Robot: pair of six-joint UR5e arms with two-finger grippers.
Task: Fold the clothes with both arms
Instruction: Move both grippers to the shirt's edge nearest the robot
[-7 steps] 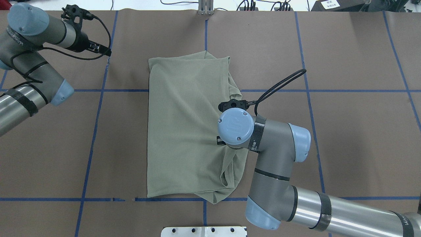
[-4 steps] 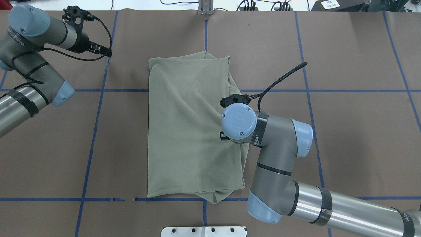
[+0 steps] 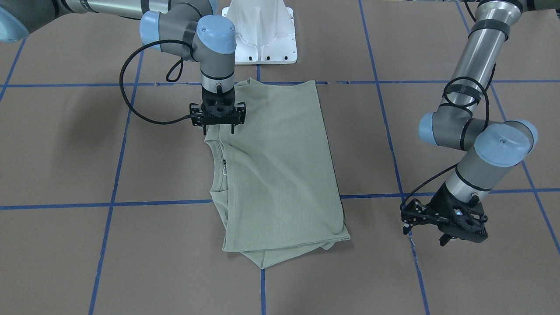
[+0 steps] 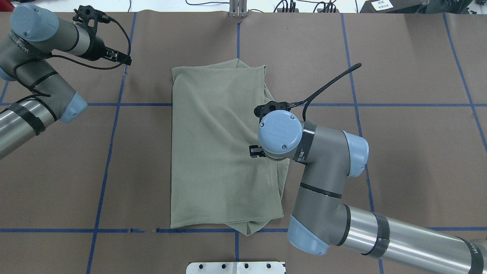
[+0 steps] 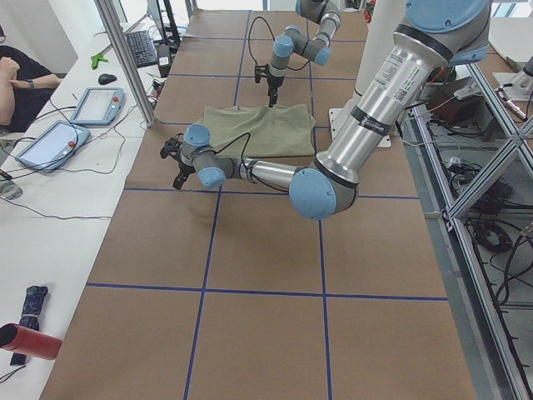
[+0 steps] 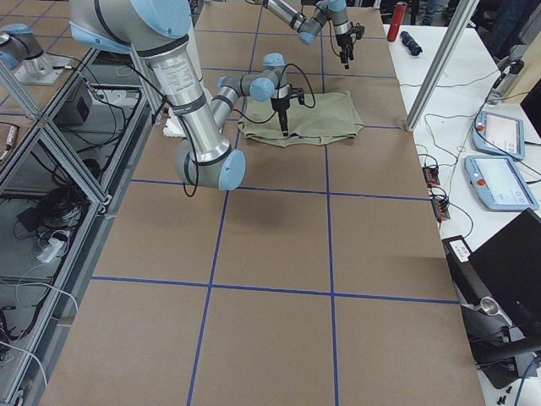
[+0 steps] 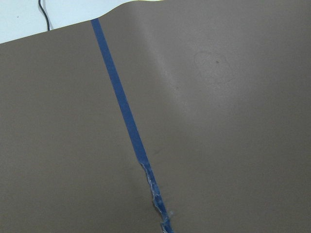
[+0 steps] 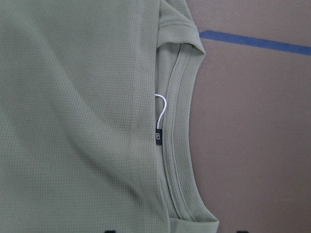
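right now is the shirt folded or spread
Folded: the shirt lies as a narrow rectangle, no sleeve sticking out, doubled layers visible at one end.

My right arm (image 4: 327, 167) and left arm (image 4: 38, 83) are fat tubes, shiny silver and grey, with round light blue caps that have tiny screws. Black bands wrap them, small white letters run along the sides, and I see a thin black cable (image 4: 331, 83) at each wrist.
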